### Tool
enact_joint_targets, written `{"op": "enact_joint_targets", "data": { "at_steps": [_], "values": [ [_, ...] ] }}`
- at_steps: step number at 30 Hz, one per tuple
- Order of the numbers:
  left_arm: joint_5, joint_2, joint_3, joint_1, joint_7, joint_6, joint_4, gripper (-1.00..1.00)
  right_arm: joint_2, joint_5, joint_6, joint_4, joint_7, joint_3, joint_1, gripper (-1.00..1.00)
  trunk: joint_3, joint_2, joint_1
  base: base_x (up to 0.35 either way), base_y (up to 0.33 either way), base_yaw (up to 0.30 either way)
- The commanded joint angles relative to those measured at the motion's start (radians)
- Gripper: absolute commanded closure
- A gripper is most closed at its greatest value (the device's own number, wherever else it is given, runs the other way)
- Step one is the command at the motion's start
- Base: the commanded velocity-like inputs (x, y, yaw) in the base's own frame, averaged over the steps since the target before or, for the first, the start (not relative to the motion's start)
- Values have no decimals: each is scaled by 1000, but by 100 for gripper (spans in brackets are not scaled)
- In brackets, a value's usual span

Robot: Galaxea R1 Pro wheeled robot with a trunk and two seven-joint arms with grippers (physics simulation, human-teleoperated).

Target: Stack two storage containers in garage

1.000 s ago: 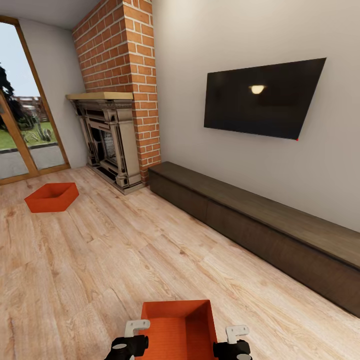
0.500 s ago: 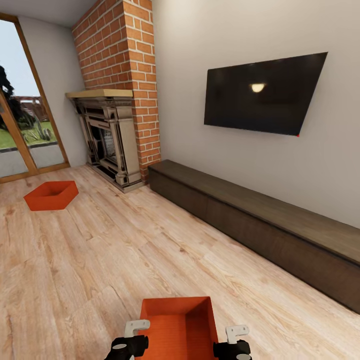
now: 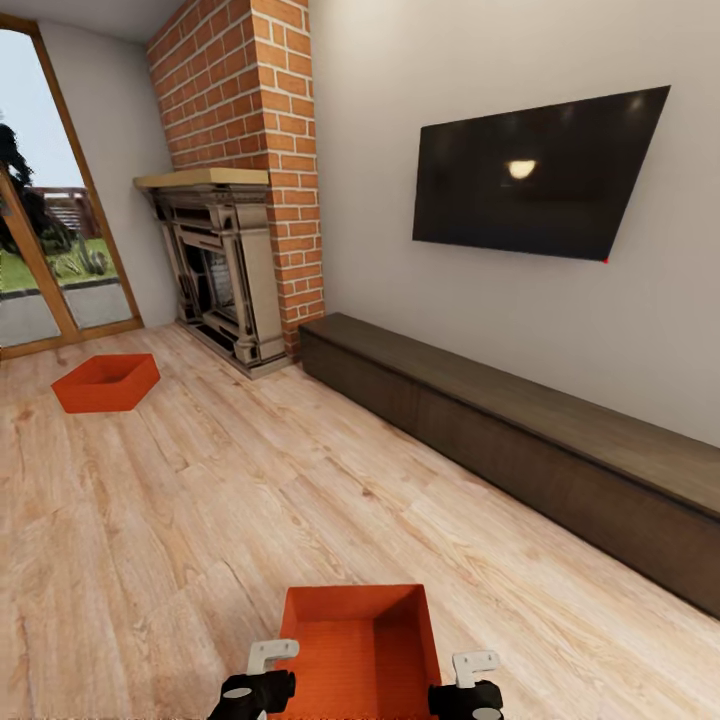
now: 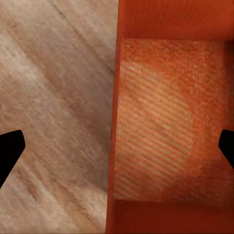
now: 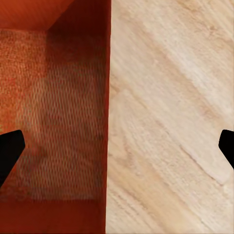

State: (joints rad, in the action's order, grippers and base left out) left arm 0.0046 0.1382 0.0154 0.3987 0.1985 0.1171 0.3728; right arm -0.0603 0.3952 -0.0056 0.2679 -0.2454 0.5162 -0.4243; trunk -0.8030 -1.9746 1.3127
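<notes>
Step in hand, by my reading: the pick-up of the first bin, with no lift begun and everything yet in the living room. Near bin (image 3: pixel 358 648) sat on the wood floor (image 3: pixel 180 520) at bottom centre of the head frame, open top up, low straight walls, plain orange-red, nothing inside; its base looked finely ribbed in both wrist frames. Left gripper (image 3: pixel 258 690) hung over the bin's left wall, right gripper (image 3: pixel 468 695) over its right wall, both at the bottom edge of the frame. In the left wrist frame that wall (image 4: pixel 113 126) ran between the two dark fingertips (image 4: pixel 10 150), jaws wide apart and gripping nothing; right wrist frame showed the same, wall (image 5: pixel 106 112) between spread tips (image 5: pixel 9 151). Whether the tips touched the bin, could not tell. Second bin (image 3: pixel 106 382) lay well apart at mid-left, on the floor near the glass door (image 3: pixel 50 260) and in front of the fireplace (image 3: pixel 222 270). TV (image 3: pixel 535 185) hung above the long cabinet (image 3: pixel 520 450) on the right. Next move likely calls for lowering both grippers astride the walls, closing evenly, then raising level so the bin does not tip.
</notes>
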Motion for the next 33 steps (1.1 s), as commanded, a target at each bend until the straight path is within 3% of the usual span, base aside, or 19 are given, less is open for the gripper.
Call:
{"op": "enact_joint_targets", "data": {
  "at_steps": [1,33],
  "values": [
    [0,0,1,0,2,6,2,-100,0,9,-1,1,-6,9,-1,-100,-2,0,0,0,0,80],
    [-1,1,1,0,4,2,5,-100,0,16,-16,1,-3,8,-1,-100,-35,0,0,0,0,27]
  ]
}}
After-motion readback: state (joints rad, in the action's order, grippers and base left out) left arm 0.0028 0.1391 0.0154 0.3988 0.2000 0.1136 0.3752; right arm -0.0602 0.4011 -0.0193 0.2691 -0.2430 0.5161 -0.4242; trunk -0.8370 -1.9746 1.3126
